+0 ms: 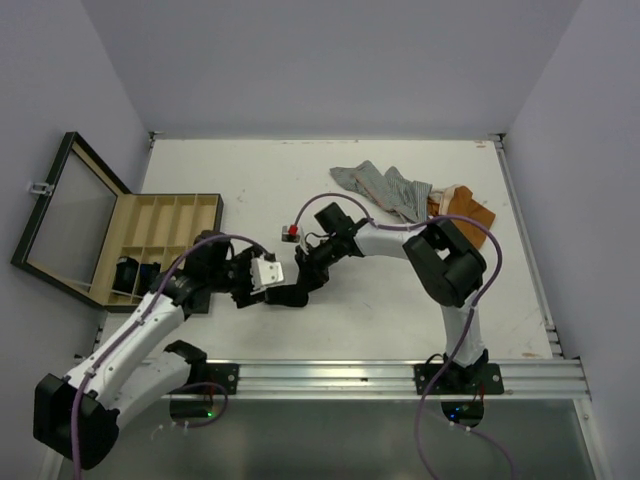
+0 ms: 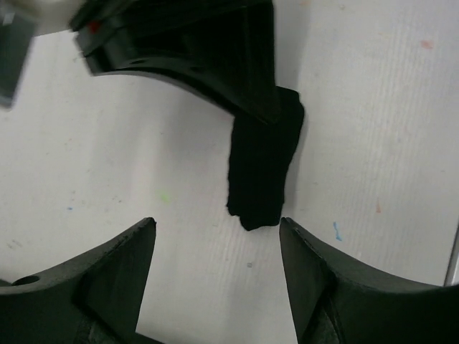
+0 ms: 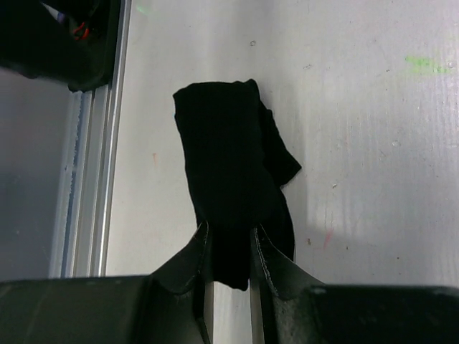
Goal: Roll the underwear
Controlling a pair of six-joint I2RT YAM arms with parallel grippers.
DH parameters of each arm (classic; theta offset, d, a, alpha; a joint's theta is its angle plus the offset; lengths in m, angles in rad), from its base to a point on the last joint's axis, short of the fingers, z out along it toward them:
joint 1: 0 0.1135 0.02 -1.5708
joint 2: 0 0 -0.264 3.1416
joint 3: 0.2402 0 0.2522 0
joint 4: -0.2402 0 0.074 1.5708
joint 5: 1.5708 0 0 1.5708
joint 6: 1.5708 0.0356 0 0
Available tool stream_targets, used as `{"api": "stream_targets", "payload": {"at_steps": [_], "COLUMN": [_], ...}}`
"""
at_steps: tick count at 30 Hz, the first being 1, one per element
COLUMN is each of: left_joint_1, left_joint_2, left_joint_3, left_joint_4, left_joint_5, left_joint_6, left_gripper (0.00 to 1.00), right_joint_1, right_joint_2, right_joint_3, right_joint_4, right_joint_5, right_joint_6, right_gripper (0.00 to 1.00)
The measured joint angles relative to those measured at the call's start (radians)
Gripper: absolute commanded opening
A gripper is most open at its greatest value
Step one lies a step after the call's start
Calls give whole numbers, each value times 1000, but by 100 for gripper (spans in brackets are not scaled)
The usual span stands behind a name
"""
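White left arm (image 1: 132, 343), purple cables (image 1: 330, 197), black curved left gripper (image 2: 216, 222)

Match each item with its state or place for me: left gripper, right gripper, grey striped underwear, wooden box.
Items:
1. left gripper
2. right gripper
3. grey striped underwear
4. wooden box

States or places:
A. opened up, at the left edge of the table
B. shut on the black underwear
C. jaws apart, gripping nothing
D. lying loose at the far side of the table

Pairs: 1-C, 2-B, 3-D, 4-A
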Motion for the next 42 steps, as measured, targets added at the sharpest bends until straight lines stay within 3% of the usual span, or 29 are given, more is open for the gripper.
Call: {"api": "stream_targets", "payload": {"at_steps": [6, 12, 21, 33, 39, 41, 42], "left_joint_1": [-247, -387, -411, -411, -410, -410, -410], "left_joint_2": [44, 191, 328, 391, 442, 463, 477], "left_joint_3": [-57, -59, -69, -111, -72, -51, -38], "left_joint_4": [17, 88, 252, 354, 330, 314, 303], "left_joint_5": [-128, -236, -365, -415, -407, -403, -401], "left_joint_6": [2, 3, 3, 23, 21, 19, 17], "left_gripper": [73, 73, 71, 52, 50, 42, 30], "right_joint_1": [-13, -24, -42, -59, -70, -75, -77], "right_joint_2": [39, 60, 123, 196, 235, 243, 246], "right_joint_3": [34, 51, 116, 185, 229, 237, 241], "right_joint_4": [-23, -37, -104, -183, -248, -269, -278], "right_joint_5": [-45, -71, -129, -209, -236, -242, -243], "right_joint_6": [40, 55, 72, 84, 84, 84, 84], "right_gripper": [0, 0, 0, 0, 0, 0, 6]}}
